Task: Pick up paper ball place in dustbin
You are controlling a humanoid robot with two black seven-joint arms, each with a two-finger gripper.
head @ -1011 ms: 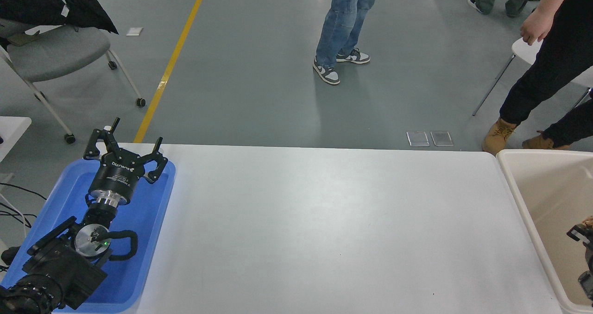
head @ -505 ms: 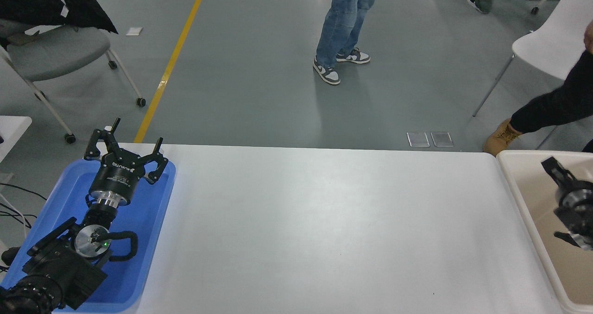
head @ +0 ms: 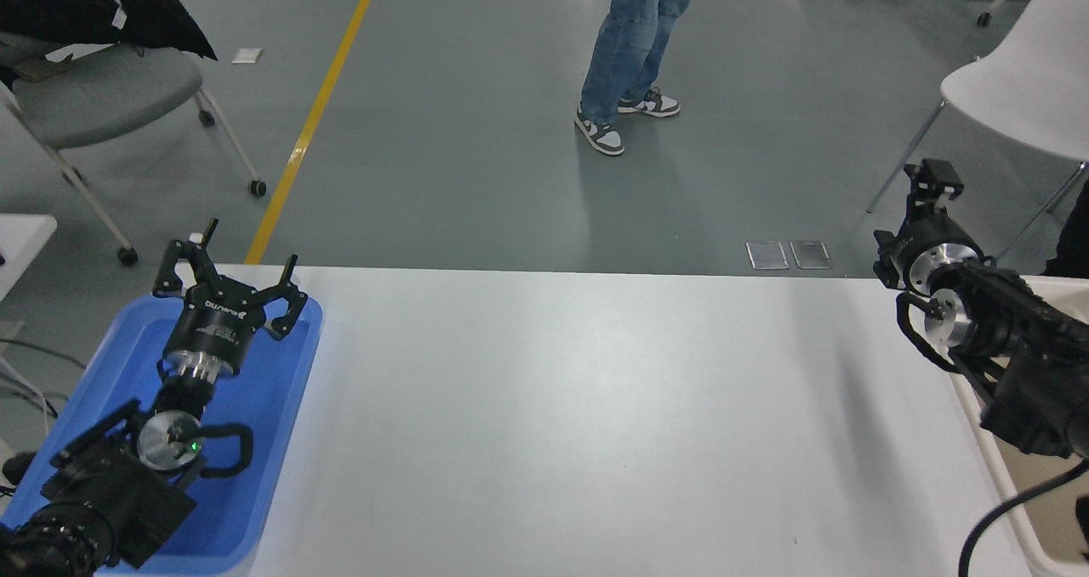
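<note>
Two arms in view, but no paper ball anywhere on the table [head: 595, 407] or in the visible strip of the dustbin [head: 1012, 509]; can't say where it is, so which way it lies from either gripper can't be read, nor its long axis.

Right gripper [head: 929, 187] is raised past the table's far right corner, arm body hanging over the dustbin's far-left rim, w/ most of the bin hidden under it. Fingers point away from the camera; can't tell if apart or together, and nothing tan shows in it.

Left gripper [head: 228, 281] is parked over the blue tray [head: 281, 441] at lower left, fingers spread apart, empty.

Judgement: right arm is much nearer the dustbin. If the ball sits inside the bin under that arm, the task's likely done; otherwise no target in sight.
</note>
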